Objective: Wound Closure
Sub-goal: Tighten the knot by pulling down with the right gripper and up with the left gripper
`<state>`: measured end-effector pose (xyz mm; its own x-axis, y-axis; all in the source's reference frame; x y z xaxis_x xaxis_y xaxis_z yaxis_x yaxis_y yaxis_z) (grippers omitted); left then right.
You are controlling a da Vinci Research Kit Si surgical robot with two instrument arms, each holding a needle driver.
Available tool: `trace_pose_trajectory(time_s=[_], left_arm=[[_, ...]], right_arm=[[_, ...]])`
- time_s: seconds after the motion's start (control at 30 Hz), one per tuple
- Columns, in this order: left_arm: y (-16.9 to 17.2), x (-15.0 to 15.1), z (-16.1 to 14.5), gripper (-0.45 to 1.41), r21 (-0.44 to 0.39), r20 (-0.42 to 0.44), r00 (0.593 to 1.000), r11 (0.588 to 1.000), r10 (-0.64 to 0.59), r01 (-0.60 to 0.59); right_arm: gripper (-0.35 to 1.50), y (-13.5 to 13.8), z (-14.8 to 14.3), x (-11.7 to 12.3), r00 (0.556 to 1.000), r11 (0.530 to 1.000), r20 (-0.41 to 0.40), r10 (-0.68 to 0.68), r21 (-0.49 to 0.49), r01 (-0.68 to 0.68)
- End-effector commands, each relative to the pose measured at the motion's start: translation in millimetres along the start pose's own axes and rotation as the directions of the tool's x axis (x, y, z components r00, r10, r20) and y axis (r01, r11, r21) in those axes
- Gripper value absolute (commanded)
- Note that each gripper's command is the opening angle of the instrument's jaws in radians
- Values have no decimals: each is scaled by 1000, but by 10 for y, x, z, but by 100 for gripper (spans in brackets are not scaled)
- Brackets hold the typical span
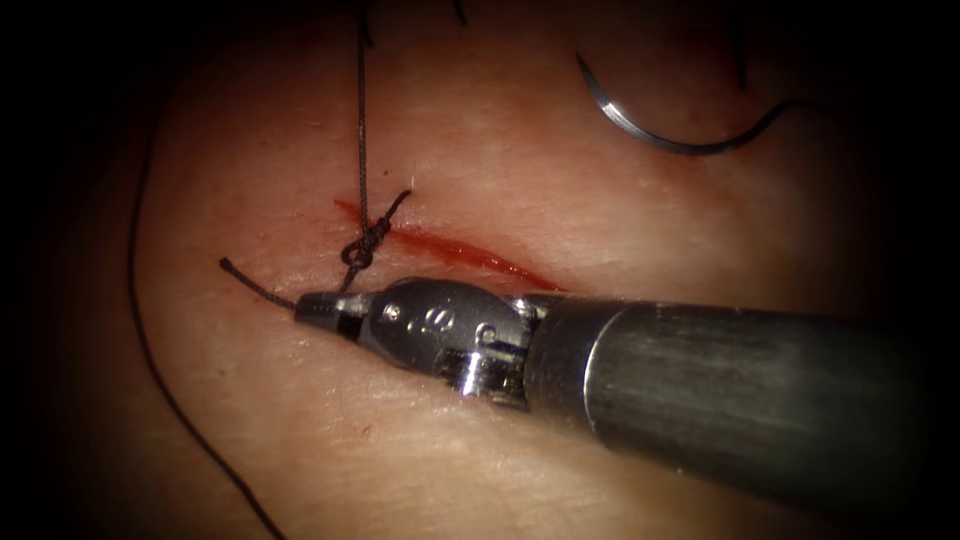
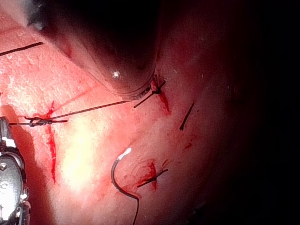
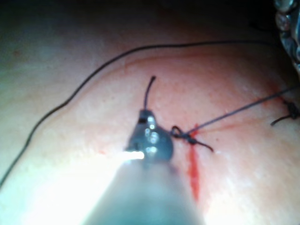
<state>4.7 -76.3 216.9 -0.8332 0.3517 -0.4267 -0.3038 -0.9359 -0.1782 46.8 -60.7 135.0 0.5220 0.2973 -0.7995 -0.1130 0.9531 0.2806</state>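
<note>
The knot (image 1: 362,247) sits on the left end of the cut (image 1: 450,250), red fluid (image 1: 470,256) lining the slit beside it. From it one strand of thread (image 1: 362,120) runs straight up and away, taut, while a short tail (image 1: 256,280) lies out to the left — and that tail is what the right tool (image 1: 318,308) has: its fingers (image 1: 325,312) look pressed together on the tail, just below and left of the knot, though the pinch itself is small and I would not swear to it. The tool's shaft comes in low from the right, lying almost along the cut's own line, so the tail points away from it, beyond the tip.

The needle (image 1: 650,125) lies free on the tissue (image 1: 520,160) well up and to the right of the cut, held by nothing, not in the flesh, its curve open upward with thread trailing off its right end. A long loop (image 1: 140,300) skirts the tissue's left edge.
</note>
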Motion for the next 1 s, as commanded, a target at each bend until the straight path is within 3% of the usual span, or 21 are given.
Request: trace_pose_trajectory(time_s=[0.03, 0.23, 0.57, 1.0], left_arm=[[-2, 2, 7, -45, 6, -10, 1000, 1000, -7, 7], [-17, 7, 9, -45, 27, -25, 999, 999, -22, 23], [-34, 9, 16, -45, 51, -41, 999, 998, -36, 38], [-52, 13, 22, -45, 66, -56, 997, 997, -47, 51]], right_arm=[[-35, -7, 13, -4, 1000, 1000, -1, -4, 3, 4], [-35, -17, 23, -8, 1000, 1000, -3, -16, 11, 16], [-35, -49, 32, 12, 999, 999, -17, -31, 34, 32], [-35, -65, 36, -2, 999, 997, 5, -54, 50, 54]])
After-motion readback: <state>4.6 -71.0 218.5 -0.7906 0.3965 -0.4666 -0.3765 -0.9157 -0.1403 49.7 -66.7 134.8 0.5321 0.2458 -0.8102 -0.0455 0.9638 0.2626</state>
